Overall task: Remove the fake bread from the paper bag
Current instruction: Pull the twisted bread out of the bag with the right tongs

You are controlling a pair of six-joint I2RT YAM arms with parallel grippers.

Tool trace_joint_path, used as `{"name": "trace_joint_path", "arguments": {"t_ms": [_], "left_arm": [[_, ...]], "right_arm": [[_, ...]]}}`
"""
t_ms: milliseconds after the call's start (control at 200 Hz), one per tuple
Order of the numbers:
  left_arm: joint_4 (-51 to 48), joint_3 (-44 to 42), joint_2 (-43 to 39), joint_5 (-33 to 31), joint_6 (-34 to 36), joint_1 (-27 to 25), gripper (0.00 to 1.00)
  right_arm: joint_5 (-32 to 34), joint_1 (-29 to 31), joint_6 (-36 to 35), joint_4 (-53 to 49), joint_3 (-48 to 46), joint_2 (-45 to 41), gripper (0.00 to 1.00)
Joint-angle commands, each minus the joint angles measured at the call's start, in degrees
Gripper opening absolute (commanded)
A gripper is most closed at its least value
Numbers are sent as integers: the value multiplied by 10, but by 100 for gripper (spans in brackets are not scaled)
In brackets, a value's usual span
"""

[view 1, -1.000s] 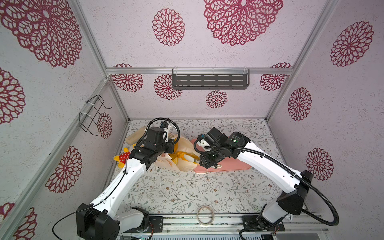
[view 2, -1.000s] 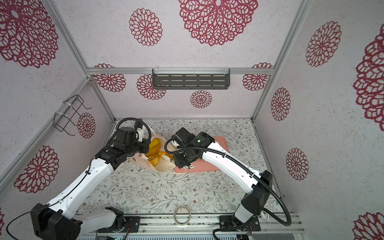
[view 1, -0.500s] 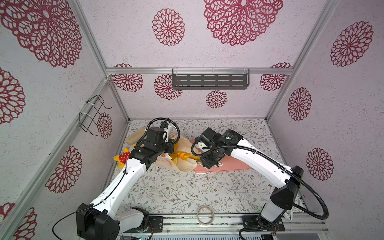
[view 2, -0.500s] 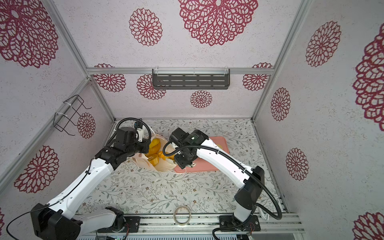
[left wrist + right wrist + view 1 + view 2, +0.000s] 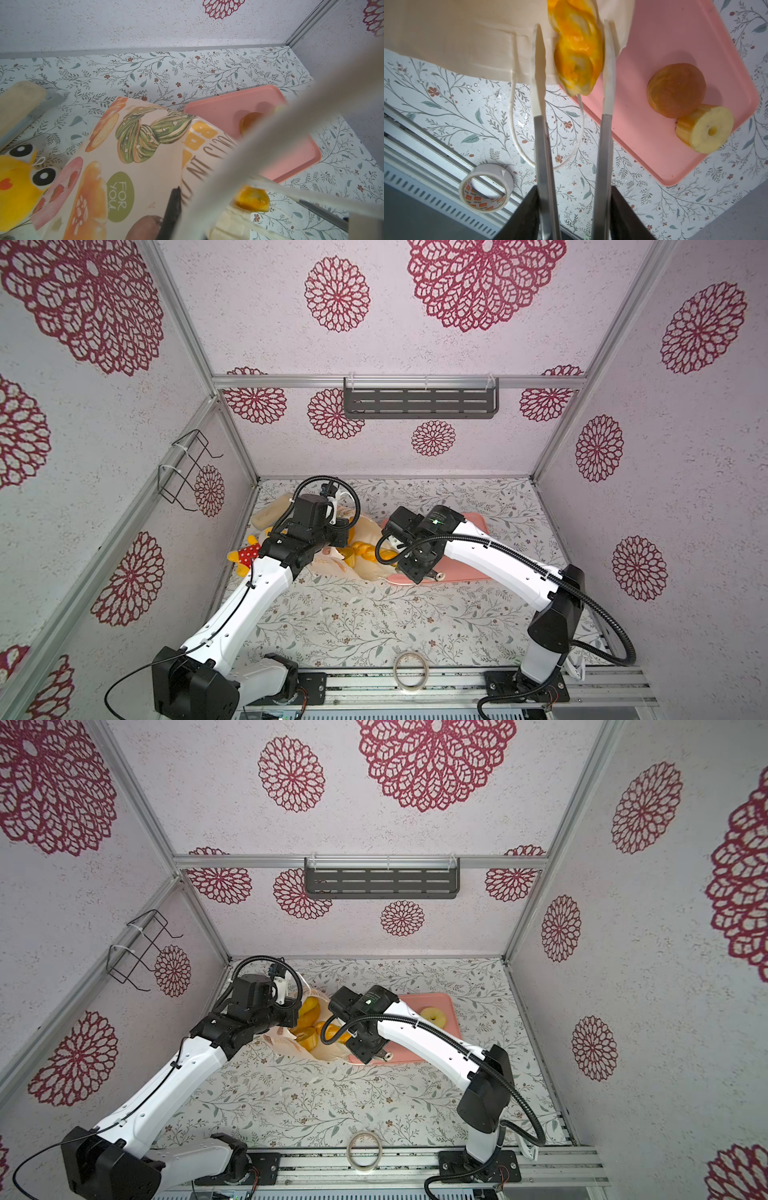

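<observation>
Left claw (image 5: 340, 531) clamped on paper bag (image 5: 456, 37). Right claw (image 5: 573, 25) open, straddling braided stick (image 5: 577, 52) at bag mouth, by pink tray (image 5: 664, 41) edge; worktop (image 5: 467, 116) bare below.

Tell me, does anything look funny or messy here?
Yes. The bag is tipped over and crumpled, its mouth over the tray edge, with a braided bread poking out. A few shiny drops sit on the table beside it, like a small spill.

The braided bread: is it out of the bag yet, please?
Partly: the bread pokes past the bag rim, between the jaws of the right gripper.
</observation>
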Motion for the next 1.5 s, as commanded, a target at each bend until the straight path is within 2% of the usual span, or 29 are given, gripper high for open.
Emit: {"name": "trace_joint_path", "arguments": {"t_ms": [0, 100, 355, 716, 876, 1096, 1226, 1491], "left_arm": [[5, 11, 3, 3, 1, -2, 0], [5, 13, 5, 4, 1, -2, 0], [7, 15, 9, 4, 0, -2, 0], [10, 7, 7, 2, -2, -8, 0], [9, 6, 7, -4, -15, -8, 0], [-3, 24, 23, -42, -51, -8, 0], [-10, 35, 33, -85, -59, -8, 0], [-30, 48, 40, -151, -87, -2, 0]], "right_arm": [[32, 5, -9, -23, 20, -3, 44], [33, 7, -8, -25, 26, -3, 34], [19, 8, 11, -27, 58, -17, 0], [11, 8, 48, -42, 95, -29, 0], [-13, 8, 74, -51, 88, -63, 0], [-80, 7, 161, 16, -50, -200, 0], [-108, 7, 217, 53, -143, -288, 0], [-127, 7, 318, 109, -265, -428, 0]]}}
